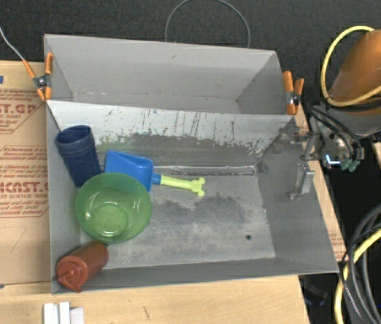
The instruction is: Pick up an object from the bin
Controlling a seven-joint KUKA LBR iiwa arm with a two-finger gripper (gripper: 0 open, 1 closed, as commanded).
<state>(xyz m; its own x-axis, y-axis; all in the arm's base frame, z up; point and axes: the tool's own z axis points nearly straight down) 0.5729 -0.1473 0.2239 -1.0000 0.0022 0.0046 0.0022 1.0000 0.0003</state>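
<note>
Looking down into a grey metal bin [177, 79] with sloping walls; most of its scratched floor is bare. The robot arm comes in from the right, and its gripper [301, 181] hangs over the bin's right wall, near the rim. Nothing can be seen in its grasp, and whether it is released or clenched cannot be told.

Everything that could be picked lies crowded at the left end, well apart from the gripper. Largest is a round green bowl [113, 208], mouth up. Just behind it is a dark blue cup [77, 154], tilted against the left wall. A blue scoop [133, 167] with a yellow-green handle lies beside the bowl's rim, handle pointing toward the bin's middle. Smallest is a red-brown bottle [81, 266], on its side in the near left corner.

Judging the risks: the gripper sits so close to the right wall that a careless descent could strike it. The bowl, cup and scoop look to be touching, so closing on one may shove the others. The bottle's corner seems to leave little room for a grasp.
</note>
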